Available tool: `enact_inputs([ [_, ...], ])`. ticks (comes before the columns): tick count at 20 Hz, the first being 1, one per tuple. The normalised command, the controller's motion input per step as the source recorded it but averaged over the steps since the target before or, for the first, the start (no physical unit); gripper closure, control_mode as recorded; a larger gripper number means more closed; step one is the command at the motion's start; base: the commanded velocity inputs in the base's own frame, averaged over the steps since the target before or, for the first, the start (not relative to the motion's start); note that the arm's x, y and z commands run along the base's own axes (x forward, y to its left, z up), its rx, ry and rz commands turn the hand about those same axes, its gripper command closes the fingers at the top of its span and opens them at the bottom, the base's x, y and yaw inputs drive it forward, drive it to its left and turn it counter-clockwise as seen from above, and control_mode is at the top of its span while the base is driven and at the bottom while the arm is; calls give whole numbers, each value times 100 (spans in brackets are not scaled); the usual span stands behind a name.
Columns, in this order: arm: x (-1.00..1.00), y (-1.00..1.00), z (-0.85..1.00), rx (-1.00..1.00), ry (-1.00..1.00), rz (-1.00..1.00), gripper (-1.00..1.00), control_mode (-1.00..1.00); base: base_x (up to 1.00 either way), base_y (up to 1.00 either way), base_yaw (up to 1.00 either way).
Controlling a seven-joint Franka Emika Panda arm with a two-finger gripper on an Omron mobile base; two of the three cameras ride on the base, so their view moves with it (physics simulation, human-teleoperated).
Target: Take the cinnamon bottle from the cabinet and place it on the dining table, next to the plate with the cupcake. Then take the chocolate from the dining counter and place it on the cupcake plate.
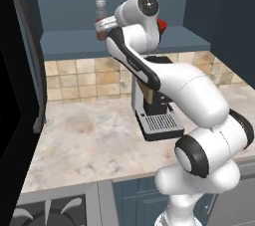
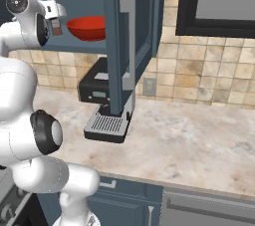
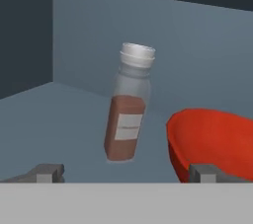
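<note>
Gap between cinnamon bottle (image 3: pixel 127 114) and bowl (image 3: pixel 217 141)

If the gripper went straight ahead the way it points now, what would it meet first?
Most likely the cinnamon bottle: it stands on the cabinet shelf between the open gripper's fingertips. The red bowl sits off to one side. Depth is hard to judge.

left/right base: behind arm, facing cabinet (image 1: pixel 64 1) | hand: close, facing cinnamon bottle (image 3: pixel 127 107) | shared: shelf
</note>
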Motion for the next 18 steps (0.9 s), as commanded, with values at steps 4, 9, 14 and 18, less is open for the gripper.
enact_inputs([
  [4,43,28,0,0,0,-1,-100,-100,0,0,0],
  [9,42,22,0,0,0,0,-100,-100,0,0,0],
  [14,31,8,0,0,0,0,-100,-100,0,0,0],
  [18,34,4,0,0,0,0,-100,-100,0,0,0],
])
